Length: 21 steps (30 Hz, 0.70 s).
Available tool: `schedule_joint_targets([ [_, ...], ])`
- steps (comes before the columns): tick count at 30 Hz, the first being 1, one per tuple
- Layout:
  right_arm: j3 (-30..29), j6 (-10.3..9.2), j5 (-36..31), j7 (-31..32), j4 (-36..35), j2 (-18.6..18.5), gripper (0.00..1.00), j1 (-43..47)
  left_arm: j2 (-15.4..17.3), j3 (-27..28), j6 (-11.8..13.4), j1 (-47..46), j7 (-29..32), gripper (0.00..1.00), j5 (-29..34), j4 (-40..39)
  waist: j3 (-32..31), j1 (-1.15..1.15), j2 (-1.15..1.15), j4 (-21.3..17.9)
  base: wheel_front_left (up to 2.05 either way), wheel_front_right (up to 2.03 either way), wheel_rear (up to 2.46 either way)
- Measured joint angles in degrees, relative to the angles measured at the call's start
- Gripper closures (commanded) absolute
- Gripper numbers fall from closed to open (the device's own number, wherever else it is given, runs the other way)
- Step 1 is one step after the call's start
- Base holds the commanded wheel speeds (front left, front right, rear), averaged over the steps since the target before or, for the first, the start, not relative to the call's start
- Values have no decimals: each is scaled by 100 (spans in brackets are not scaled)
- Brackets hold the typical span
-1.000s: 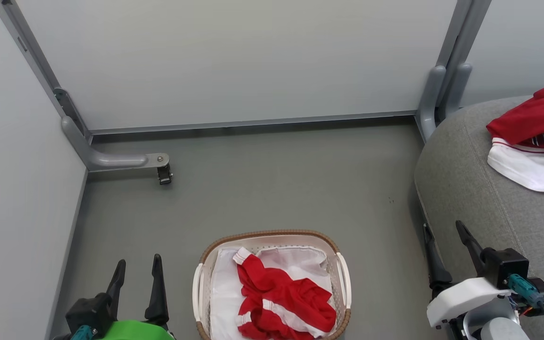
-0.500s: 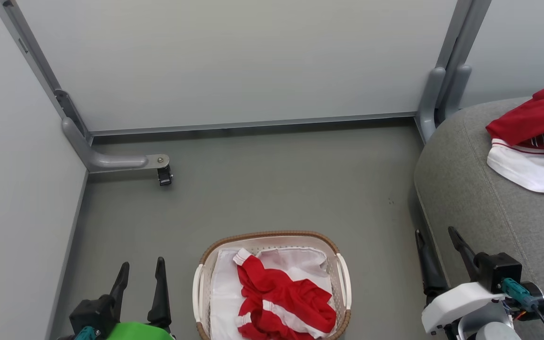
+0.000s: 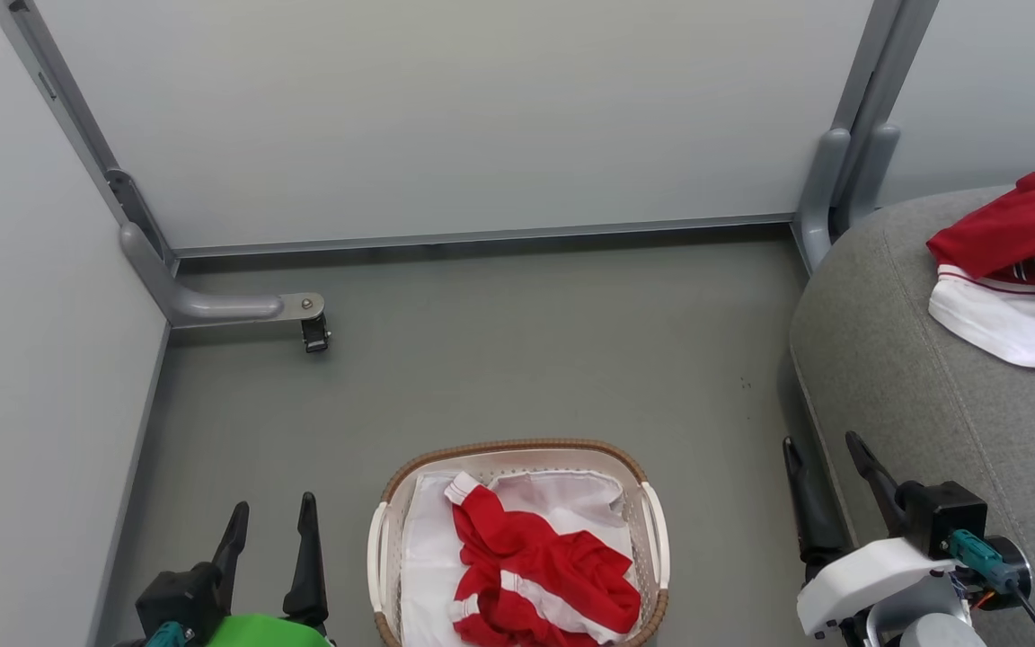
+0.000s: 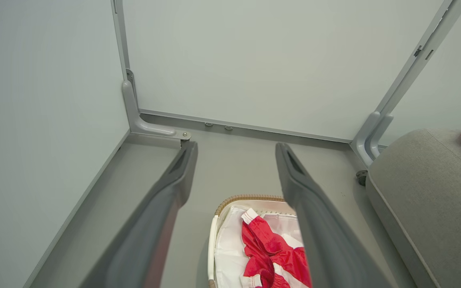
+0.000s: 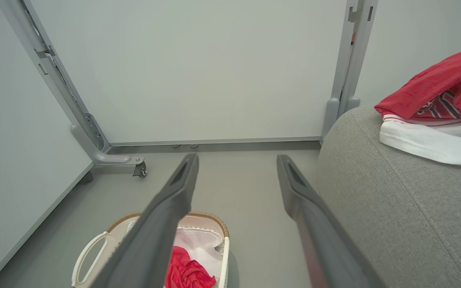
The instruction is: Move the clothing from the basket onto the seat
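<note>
Cut off at 6 o'clock of the head view: near end of the laundry basket (image 3: 517, 446), along with the lower folds of the red garment (image 3: 535, 566) lying in it on the white cloth liner (image 3: 423, 557). Cut off at 3 o'clock: a second red and white garment (image 3: 1012, 270), heaped on the grey sofa seat (image 3: 922, 404); its dark emblem (image 5: 434, 109) half tucked under a red fold, unreadable. Basket partly masked by a dark finger in each wrist view.

Around: grey floor (image 3: 526, 341), pale partition panels (image 3: 446, 117), a small caster (image 3: 314, 334) at 10 o'clock from the basket, well apart.

At 7 o'clock, left jaws just beside the basket's left handle (image 3: 375, 557), fingers (image 3: 306, 557) pointing to 12, spread apart, gripping nothing. At 5 o'clock, right jaws by the seat's rounded edge, contact not discernible, tilted toward 11, likewise parted and empty.
</note>
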Motion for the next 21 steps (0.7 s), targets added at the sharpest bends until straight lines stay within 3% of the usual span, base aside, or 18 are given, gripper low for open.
schedule_joint_targets([
  [5,-51,0,-18,0,-63,0,0,-5,10,-109,-67,-138,0,0,89,49,31,0,0,-22,0,0,0],
  [12,-280,0,-227,0,-379,0,0,-331,-8,-485,-227,-1063,252,0,316,269,316,0,0,-86,0,0,0],
  [21,-231,-1,-235,0,-837,-2,0,-1378,-118,-1079,-495,-2568,770,0,569,1570,1250,0,0,-289,0,0,0],
])
